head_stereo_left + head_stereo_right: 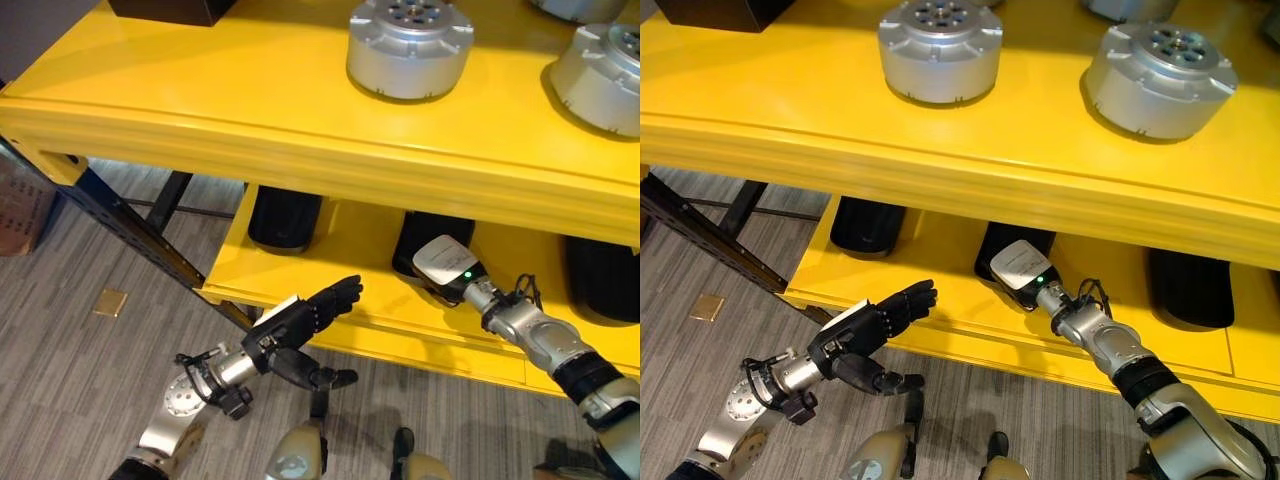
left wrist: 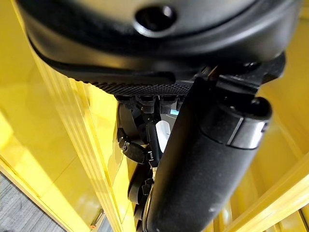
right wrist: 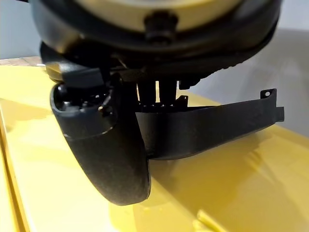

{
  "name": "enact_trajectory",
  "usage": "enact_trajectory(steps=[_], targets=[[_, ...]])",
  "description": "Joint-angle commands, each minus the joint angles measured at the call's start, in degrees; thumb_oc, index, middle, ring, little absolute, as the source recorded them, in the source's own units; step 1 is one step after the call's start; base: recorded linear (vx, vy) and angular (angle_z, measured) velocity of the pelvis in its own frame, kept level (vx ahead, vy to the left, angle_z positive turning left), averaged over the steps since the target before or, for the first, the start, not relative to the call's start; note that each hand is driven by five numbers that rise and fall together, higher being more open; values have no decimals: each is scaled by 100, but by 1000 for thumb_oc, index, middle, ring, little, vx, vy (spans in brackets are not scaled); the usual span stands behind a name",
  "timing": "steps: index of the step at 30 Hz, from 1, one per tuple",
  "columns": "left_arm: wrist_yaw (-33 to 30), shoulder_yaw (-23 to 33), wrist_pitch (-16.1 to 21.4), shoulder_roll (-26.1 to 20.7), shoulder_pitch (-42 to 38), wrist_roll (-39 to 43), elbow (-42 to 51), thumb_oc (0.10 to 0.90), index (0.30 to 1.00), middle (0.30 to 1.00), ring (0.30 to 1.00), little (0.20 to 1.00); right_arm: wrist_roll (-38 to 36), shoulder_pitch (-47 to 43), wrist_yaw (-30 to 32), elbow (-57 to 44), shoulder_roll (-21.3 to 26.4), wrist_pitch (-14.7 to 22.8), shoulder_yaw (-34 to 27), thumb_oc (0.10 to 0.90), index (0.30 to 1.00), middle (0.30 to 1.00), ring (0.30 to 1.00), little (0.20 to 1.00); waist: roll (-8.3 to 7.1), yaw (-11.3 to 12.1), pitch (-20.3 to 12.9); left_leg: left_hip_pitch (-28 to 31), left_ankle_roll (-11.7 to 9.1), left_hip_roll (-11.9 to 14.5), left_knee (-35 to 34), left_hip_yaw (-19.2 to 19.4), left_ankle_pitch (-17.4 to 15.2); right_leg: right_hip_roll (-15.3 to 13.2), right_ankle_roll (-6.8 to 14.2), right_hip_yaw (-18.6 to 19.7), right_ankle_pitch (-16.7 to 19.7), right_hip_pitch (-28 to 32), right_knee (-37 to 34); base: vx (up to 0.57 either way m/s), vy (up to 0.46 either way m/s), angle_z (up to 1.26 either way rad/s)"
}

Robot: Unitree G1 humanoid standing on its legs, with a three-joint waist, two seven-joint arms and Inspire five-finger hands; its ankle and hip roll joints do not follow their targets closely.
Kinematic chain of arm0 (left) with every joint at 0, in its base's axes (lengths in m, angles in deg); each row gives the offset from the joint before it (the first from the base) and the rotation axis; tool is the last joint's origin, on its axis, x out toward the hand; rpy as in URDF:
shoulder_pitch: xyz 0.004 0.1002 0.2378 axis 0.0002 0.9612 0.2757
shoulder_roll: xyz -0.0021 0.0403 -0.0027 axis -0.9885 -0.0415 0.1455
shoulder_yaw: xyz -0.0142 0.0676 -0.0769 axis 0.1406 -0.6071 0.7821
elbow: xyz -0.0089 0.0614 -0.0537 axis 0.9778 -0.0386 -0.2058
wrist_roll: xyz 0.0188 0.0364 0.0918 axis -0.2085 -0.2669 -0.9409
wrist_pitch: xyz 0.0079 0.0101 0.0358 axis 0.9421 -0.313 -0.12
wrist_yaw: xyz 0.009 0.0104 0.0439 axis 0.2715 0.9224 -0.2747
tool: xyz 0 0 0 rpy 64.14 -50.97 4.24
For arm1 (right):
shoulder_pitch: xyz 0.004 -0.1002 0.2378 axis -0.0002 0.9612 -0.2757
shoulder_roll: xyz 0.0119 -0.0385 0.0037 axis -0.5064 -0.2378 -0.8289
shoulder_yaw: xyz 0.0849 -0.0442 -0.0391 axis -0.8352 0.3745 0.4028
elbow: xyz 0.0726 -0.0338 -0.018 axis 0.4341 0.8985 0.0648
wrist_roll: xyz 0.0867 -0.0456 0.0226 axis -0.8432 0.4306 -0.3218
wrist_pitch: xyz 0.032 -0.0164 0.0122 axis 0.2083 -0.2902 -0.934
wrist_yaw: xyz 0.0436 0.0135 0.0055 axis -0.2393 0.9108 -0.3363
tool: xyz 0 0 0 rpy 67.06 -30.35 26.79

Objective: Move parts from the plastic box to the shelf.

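My right hand [image 1: 442, 263] reaches into the lower level of the yellow shelf [image 1: 300, 150]. Its fingers go out of sight under the back of the hand, at a black part [image 1: 425, 232] standing there. In the right wrist view the thumb [image 3: 108, 154] presses against that black part [image 3: 207, 128] just above the yellow board. My left hand [image 1: 300, 322] hangs in front of the lower board's edge, fingers straight, thumb spread, holding nothing. Two more black parts [image 1: 285, 220] [image 1: 605, 280] stand on the lower level. Silver round parts [image 1: 410, 45] [image 1: 605, 65] sit on the top level.
A dark box [image 1: 165, 8] stands at the top level's back left. The shelf's dark blue slanted leg [image 1: 120, 225] runs down to the grey carpet at the left. A small tan square [image 1: 110, 301] lies on the carpet, and a cardboard box [image 1: 20, 210] stands at the far left.
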Motion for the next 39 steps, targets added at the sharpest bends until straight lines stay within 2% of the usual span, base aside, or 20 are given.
enact_trajectory(steps=[1, 7, 11, 15, 16, 18, 20, 23, 25, 27, 28, 29, 34, 39], targets=[[86, 315, 494, -33, -130, 378, 740, 900, 1000, 1000, 1000, 1000, 182, 152, -289, 302, 639, -326, -4, 900, 1000, 1000, 1000, 1000, -86, -97, -207, 33, -111, 327, 777, 84, -1103, -120, -39, -2, -237, -310, 515, 0, 0, 0], [69, 336, 471, -11, -116, 373, 744, 900, 1000, 1000, 1000, 1000, 150, 338, -191, 166, 692, -399, -168, 900, 1000, 1000, 1000, 1000, -104, -152, -225, 61, -104, 336, 763, 117, -1109, -114, -30, 31, -227, -304, 501, 0, 0, 0], [4, 301, 538, -14, -79, 363, 741, 900, 1000, 1000, 1000, 1000, -172, 469, 453, 140, 697, -472, -354, 900, 1000, 1000, 1000, 1000, -98, -194, -235, 87, -96, 340, 751, 131, -1122, -104, -26, 61, -229, -309, 499, 0, 0, 0], [-60, 319, 525, -15, -40, 365, 788, 900, 1000, 1000, 1000, 1000, -416, 590, 652, -28, 675, -148, -645, 900, 1000, 1000, 1000, 1000, -84, -240, -257, 94, -93, 337, 760, 141, -1137, -98, -23, 92, -237, -316, 503, 0, 0, 0], [-71, 337, 520, -11, -40, 369, 799, 900, 1000, 1000, 1000, 1000, -565, 640, 598, -140, 681, 86, -736, 900, 1000, 1000, 1000, 1000, -74, -261, -260, 97, -93, 335, 759, 142, -1140, -95, -23, 104, -242, -318, 503, 0, 0, 0], [-76, 360, 514, -7, -23, 375, 816, 900, 1000, 1000, 1000, 1000, -747, 706, 498, -246, 680, 212, -794, 900, 1000, 1000, 1000, 1000, -69, -276, -263, 103, -93, 336, 759, 143, -1139, -94, -25, 109, -242, -317, 506, 0, 0, 0], [-70, 410, 492, -25, 29, 395, 845, 900, 1000, 1000, 1000, 1000, -1163, 823, 126, -542, 739, 520, -866, 900, 1000, 1000, 1000, 1000, -73, -301, -281, 127, -97, 335, 763, 142, -1146, -93, -23, 122, -245, -301, 508, 18, 6, -4], [-98, 398, 476, -51, 22, 411, 864, 900, 1000, 1000, 1000, 1000, -1490, 784, 5, -625, 750, 570, -837, 900, 1000, 1000, 1000, 1000, -77, -305, -283, 142, -97, 337, 757, 139, -1144, -95, -28, 130, -247, -296, 511, 12, -3, -4], [-91, 395, 454, -24, 13, 422, 840, 900, 1000, 1000, 1000, 1000, -2037, 755, -264, -765, 723, 669, -884, 900, 1000, 1000, 1000, 1000, -83, -324, -297, 180, -96, 338, 745, 132, -1151, -92, -33, 130, -253, -274, 511, 26, -3, -4], [-100, 405, 441, -17, 20, 407, 855, 900, 1000, 1000, 1000, 1000, -2127, 758, -301, -813, 721, 661, -906, 900, 1000, 1000, 1000, 1000, -82, -326, -295, 189, -96, 339, 741, 129, -1151, -91, -35, 130, -255, -269, 514, 17, -2, -5], [-114, 404, 407, -5, 46, 406, 899, 900, 1000, 1000, 1000, 1000, -2624, 785, -392, -991, 688, 640, -1002, 900, 1000, 1000, 1000, 1000, -85, -341, -301, 204, -101, 339, 751, 129, -1154, -91, -42, 134, -255, -250, 511, 20, -2, -5], [-124, 401, 399, 4, 49, 401, 903, 900, 1000, 1000, 1000, 1000, -2736, 788, -399, -1027, 651, 658, -1056, 900, 1000, 1000, 1000, 1000, -84, -346, -307, 206, -103, 340, 753, 128, -1162, -92, -44, 134, -262, -248, 510, 0, 0, 0], [-164, 375, 355, 41, 16, 401, 908, 900, 1000, 1000, 1000, 1000, -2989, 726, -420, -1069, 534, 718, -1246, 900, 1000, 1000, 1000, 1000, -65, -370, -338, 234, -108, 337, 739, 132, -1174, -80, -54, 148, -271, -241, 508, 9, 4, -2], [-149, 371, 348, 81, 55, 404, 915, 900, 1000, 1000, 1000, 1000, -2852, 716, -442, -1210, 445, 664, -1405, 900, 1000, 1000, 1000, 1000, -38, -387, -374, 247, -114, 332, 758, 145, -1191, -84, -62, 155, -276, -221, 503, 0, 0, 0]])
